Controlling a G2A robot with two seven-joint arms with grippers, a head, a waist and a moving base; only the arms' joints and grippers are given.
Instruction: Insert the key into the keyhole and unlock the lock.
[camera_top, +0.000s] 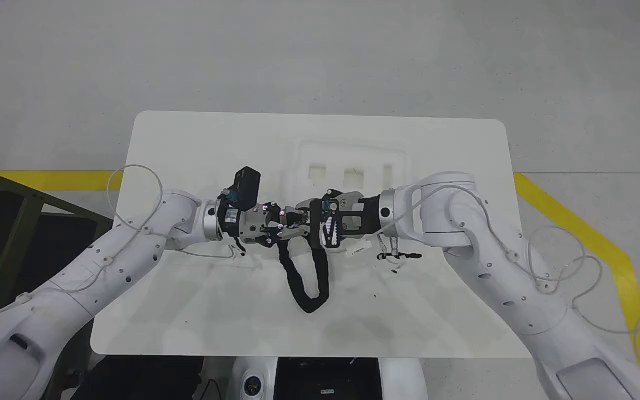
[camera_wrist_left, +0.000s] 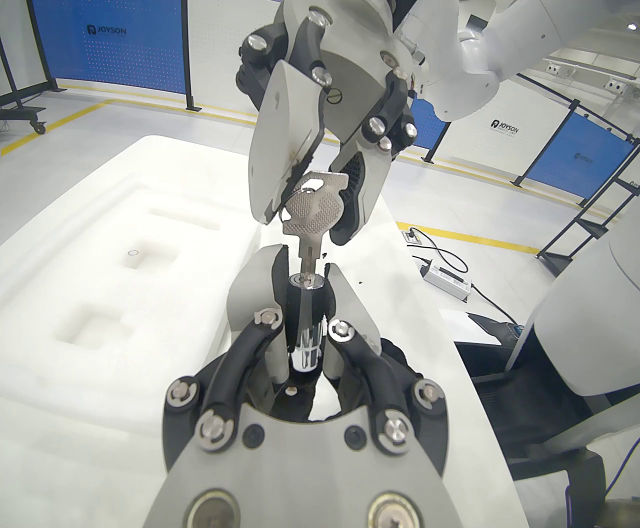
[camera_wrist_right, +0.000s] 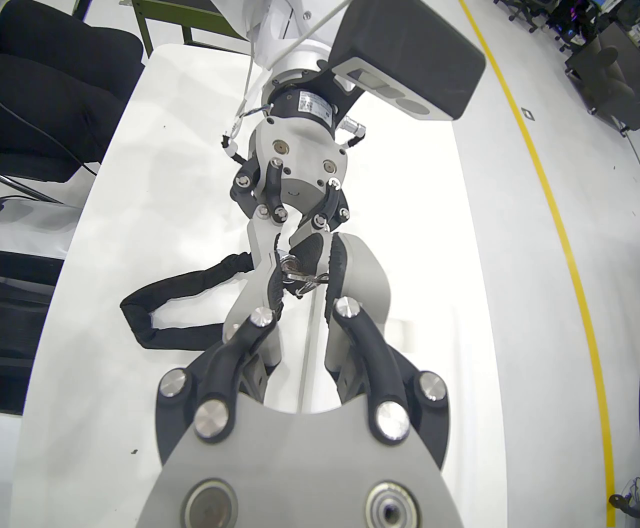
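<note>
Centre of top view: left tool (camera_wrist_left: 302, 270) clenched on the lock (camera_wrist_left: 306, 325) cylinder; right tool (camera_wrist_left: 305, 225) grasping the key (camera_wrist_left: 315, 205), blade tip in the keyhole (camera_wrist_left: 306, 281), above the white tabletop (camera_top: 450, 300).

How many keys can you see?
1. The key is pinched by the right gripper, its tip in the lock that the left gripper holds. Another could hide behind the fingers.
</note>
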